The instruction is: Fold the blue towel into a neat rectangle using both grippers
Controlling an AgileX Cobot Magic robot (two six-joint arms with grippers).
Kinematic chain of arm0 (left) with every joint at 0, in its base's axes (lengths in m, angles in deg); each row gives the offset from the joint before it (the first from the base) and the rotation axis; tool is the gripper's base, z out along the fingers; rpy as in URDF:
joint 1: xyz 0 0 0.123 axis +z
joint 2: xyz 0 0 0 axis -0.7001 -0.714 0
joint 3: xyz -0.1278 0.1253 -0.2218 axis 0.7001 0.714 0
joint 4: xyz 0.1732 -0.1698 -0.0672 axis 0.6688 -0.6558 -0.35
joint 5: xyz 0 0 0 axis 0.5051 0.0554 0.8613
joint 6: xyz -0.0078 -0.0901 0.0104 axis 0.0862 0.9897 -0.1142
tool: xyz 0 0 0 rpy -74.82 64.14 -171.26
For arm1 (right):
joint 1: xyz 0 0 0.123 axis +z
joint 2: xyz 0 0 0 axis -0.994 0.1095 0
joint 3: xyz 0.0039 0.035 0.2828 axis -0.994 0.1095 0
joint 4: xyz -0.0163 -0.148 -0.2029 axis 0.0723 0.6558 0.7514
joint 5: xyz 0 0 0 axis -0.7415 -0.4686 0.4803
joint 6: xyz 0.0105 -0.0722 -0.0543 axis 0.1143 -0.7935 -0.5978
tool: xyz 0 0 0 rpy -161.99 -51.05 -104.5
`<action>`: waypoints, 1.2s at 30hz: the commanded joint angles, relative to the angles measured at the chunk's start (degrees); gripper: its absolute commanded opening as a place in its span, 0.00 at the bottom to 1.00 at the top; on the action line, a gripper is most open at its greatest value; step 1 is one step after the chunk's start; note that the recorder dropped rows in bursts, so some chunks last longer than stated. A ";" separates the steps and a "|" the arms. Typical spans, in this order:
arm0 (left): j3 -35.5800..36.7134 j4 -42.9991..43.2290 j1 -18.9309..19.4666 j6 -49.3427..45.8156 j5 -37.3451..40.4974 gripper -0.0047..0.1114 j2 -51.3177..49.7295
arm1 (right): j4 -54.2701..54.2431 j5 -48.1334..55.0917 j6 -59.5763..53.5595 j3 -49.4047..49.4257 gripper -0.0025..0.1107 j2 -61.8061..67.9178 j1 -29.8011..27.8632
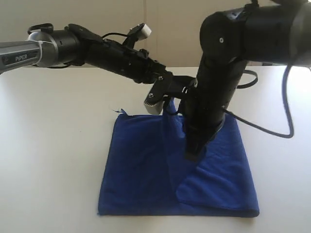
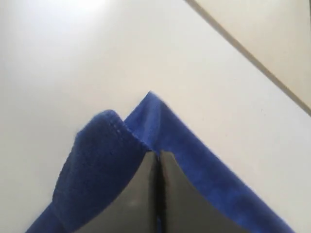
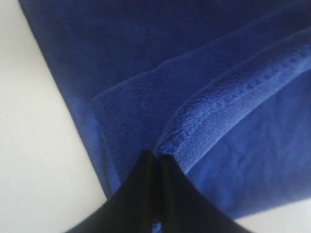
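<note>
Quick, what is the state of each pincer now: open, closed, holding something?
Left pincer: closed, holding the blue towel at its edge.
Right pincer: closed, holding the blue towel's hem.

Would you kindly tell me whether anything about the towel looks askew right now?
The blue towel is not flat: the flap at the exterior view's lower right lies folded over with a slanted, curved edge, and cloth tents up where the left gripper and right gripper pinch it.

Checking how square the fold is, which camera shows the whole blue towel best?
The exterior view: the whole blue towel is in frame, partly hidden by the right arm. The left wrist view shows only a corner pinched in the fingers; the right wrist view only a hemmed fold.
</note>
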 commanded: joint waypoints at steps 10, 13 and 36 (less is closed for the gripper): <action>-7.99 -8.17 -5.54 -2.86 -4.95 0.04 0.45 | 16.17 7.24 12.34 0.16 0.02 -8.93 0.01; -8.79 -6.57 -5.26 -2.91 -3.50 0.04 0.57 | 15.49 6.62 12.34 0.16 0.02 -11.24 0.01; -9.12 43.78 0.14 9.30 11.98 0.04 2.39 | -30.80 -8.67 -15.23 0.16 0.02 4.87 0.66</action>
